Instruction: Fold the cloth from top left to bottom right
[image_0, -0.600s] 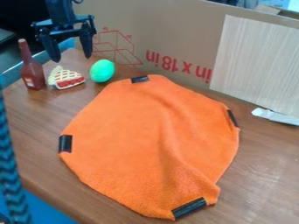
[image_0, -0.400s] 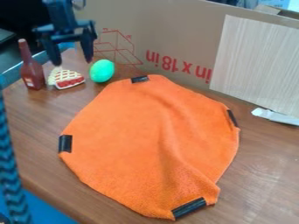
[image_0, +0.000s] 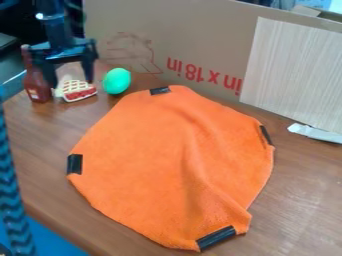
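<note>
My pincer (image_0: 71, 84) hangs at the upper left of the frame, its two fingers spread wide with nothing held between them, pointing down over the far left part of the brown wooden table (image_0: 304, 195). The orange cloth (image_0: 147, 150) lies apart from me, spread out over the middle of the frame and reaching down to the bottom, unfolded but not smooth: a soft ridge runs from its upper middle toward the lower right, where the edge bunches a little. I see a black strip (image_0: 160, 90) on its top edge, and others like it on its left, right and bottom edges

Near my fingertips, as I see it in the frame, is a toy slice of lattice pie (image_0: 79, 90) with red filling. To its left a red toy bottle (image_0: 37, 90) stands upright, partly hidden behind me, and to its right sits a green egg (image_0: 117, 81), just beside the pie and near the cloth's top edge. Behind all this rises a cardboard box (image_0: 200, 40), with a pale wood-grain panel (image_0: 294, 75) upright in front of it at the upper right, and a white strip (image_0: 314, 132) by the panel's foot
</note>
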